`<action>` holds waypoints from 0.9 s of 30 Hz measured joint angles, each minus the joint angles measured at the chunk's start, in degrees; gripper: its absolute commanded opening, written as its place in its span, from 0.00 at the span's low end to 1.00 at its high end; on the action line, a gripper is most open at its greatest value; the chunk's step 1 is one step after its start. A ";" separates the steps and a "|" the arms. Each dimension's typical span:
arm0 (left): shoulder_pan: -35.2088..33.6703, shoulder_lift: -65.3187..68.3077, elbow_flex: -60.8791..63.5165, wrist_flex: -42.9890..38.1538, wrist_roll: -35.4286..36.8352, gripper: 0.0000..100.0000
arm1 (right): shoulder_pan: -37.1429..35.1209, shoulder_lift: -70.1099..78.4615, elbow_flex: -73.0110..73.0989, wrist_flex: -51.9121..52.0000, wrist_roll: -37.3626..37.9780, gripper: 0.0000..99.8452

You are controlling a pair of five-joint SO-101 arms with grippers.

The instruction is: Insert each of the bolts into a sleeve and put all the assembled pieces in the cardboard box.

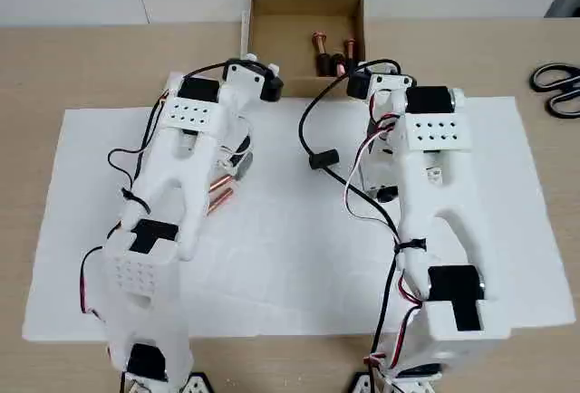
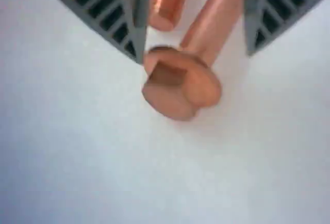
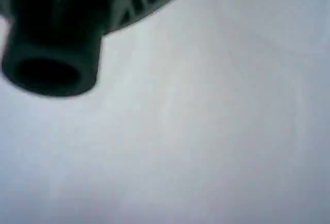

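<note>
My left gripper (image 2: 196,53) stands open low over the white paper, its grey fingers (image 2: 103,7) on either side of a copper bolt (image 2: 180,84) with a hex flange head. A second copper bolt (image 2: 165,4) lies just beside the first. In the high view both bolts (image 1: 220,192) lie by the left arm's gripper (image 1: 243,159). My right gripper (image 1: 385,185) is over the paper's middle right, shut on a black sleeve (image 3: 51,53) whose open end faces the wrist camera. The cardboard box (image 1: 263,26) at the back holds assembled pieces (image 1: 333,53).
The white paper sheet (image 1: 290,257) covers most of the table. A black cable runs between the arms, over a black sleeve on the paper. Scissors (image 1: 557,85) lie at the far right edge.
</note>
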 measured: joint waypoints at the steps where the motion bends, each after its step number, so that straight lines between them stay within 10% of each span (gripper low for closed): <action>1: 0.00 0.00 0.00 0.44 -0.35 0.12 | 0.00 0.00 0.00 0.00 0.00 0.00; 27: -1.85 4.84 0.62 -0.44 -2.20 0.01 | 0.00 0.00 0.00 0.00 0.00 0.00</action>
